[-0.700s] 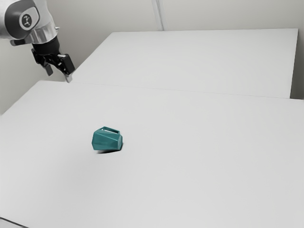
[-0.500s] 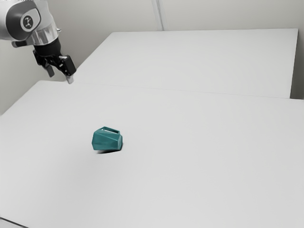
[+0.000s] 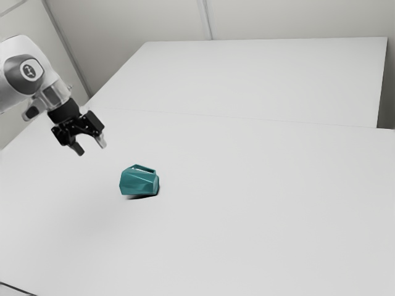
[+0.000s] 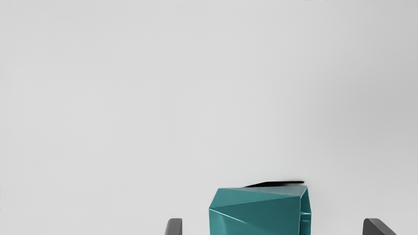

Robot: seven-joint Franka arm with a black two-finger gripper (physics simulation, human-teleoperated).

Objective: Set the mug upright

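On the white surface (image 3: 247, 203), our teal faceted mug (image 3: 139, 182) lies sideways, pincer (image 3: 91, 149) wide open nearby.

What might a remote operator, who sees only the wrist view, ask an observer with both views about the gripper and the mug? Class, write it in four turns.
Operator: The mug appears between my open fingers. Are they around it?
Observer: No. In the exterior view the gripper hangs up and to that view's left of the mug, with a visible gap between them.
Operator: I can't make out a handle. Where is it?
Observer: The handle runs along the mug's upper edge as the exterior view shows it.
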